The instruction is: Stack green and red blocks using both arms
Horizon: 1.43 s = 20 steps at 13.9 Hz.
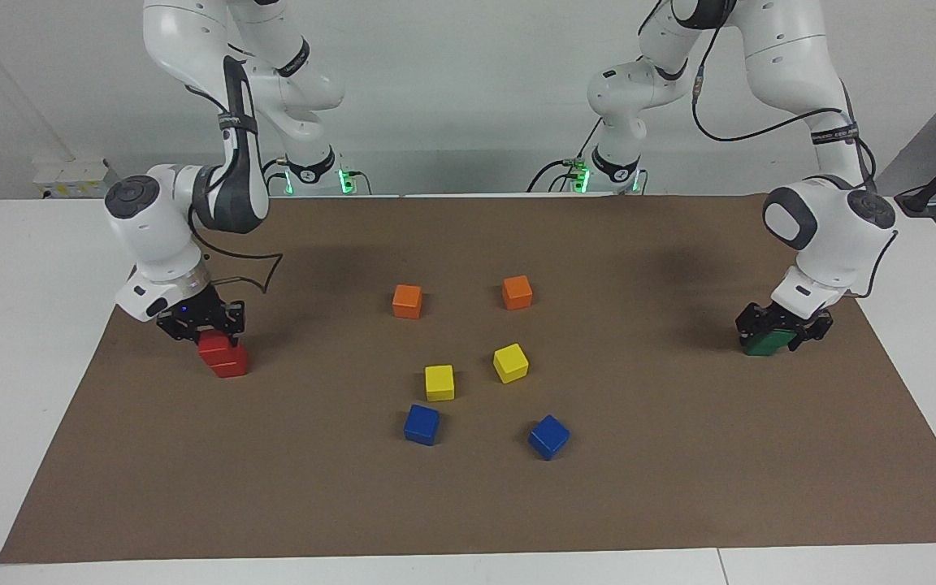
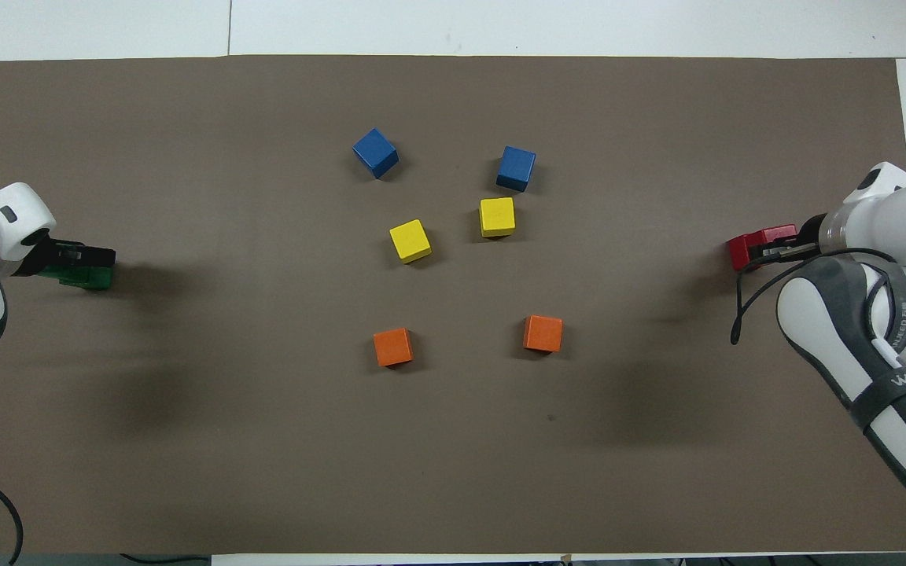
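At the right arm's end of the brown mat, two red blocks are stacked. The upper red block (image 1: 210, 348) (image 2: 748, 248) rests on the lower red block (image 1: 232, 367), set off a little toward the robots. My right gripper (image 1: 201, 327) (image 2: 769, 250) is shut on the upper one. At the left arm's end, my left gripper (image 1: 783, 327) (image 2: 79, 255) sits low over the green blocks (image 1: 764, 345) (image 2: 87, 277) and covers their top. They show as one green mass, so I cannot tell one from the other.
In the middle of the mat (image 1: 468, 504) lie two orange cubes (image 1: 407, 301) (image 1: 517, 292), two yellow cubes (image 1: 439, 382) (image 1: 510, 362) and two blue cubes (image 1: 421, 424) (image 1: 548, 436), all well apart from both stacks. White table borders the mat.
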Motion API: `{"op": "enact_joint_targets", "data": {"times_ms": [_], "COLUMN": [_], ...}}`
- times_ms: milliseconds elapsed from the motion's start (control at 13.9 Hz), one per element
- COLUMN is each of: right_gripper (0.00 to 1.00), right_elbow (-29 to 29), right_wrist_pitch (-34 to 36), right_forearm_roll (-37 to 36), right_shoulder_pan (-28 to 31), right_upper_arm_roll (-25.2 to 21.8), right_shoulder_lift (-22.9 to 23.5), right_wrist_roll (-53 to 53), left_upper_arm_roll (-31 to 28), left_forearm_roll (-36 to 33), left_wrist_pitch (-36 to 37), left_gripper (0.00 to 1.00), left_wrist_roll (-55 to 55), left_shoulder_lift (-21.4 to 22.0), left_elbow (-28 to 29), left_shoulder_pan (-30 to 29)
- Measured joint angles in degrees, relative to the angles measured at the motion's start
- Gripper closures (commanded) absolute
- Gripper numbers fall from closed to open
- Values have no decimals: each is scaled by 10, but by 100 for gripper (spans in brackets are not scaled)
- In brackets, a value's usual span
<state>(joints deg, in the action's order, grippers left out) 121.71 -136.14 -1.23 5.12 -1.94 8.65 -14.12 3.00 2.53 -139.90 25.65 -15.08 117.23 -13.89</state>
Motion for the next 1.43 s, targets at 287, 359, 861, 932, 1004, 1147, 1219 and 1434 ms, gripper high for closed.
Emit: {"op": "enact_joint_targets", "data": {"times_ms": [287,359,861,932,1004,1147,1219,1434], "right_gripper": [81,70,56,56,56,56,56,56], "right_elbow": [0,0,0,0,0,0,0,0], "right_wrist_pitch": [0,0,0,0,0,-1,-1,-1], "right_forearm_roll": [0,0,0,0,0,0,0,0], "right_shoulder_pan": [-3,-4,-4,-4,-4,-4,-4,-4], "right_upper_arm_roll": [1,1,2,2,2,2,2,2], "right_shoulder_lift": [0,0,0,0,0,0,0,0], "right_wrist_roll": [0,1,4,5,5,5,5,5], "left_upper_arm_roll": [0,0,0,0,0,0,0,3], "left_forearm_roll": [0,0,0,0,0,0,0,0], "left_wrist_pitch": [40,66,209,223,237,261,269,303], "left_gripper": [0,0,0,0,0,0,0,0], "left_wrist_roll": [0,0,0,-1,-5,-29,-46,-86], "left_shoulder_lift": [0,0,11,20,32,58,71,108], "left_elbow": [-29,-48,-153,-162,-167,-170,-170,-171], "left_shoulder_pan": [0,0,0,0,0,0,0,1]}}
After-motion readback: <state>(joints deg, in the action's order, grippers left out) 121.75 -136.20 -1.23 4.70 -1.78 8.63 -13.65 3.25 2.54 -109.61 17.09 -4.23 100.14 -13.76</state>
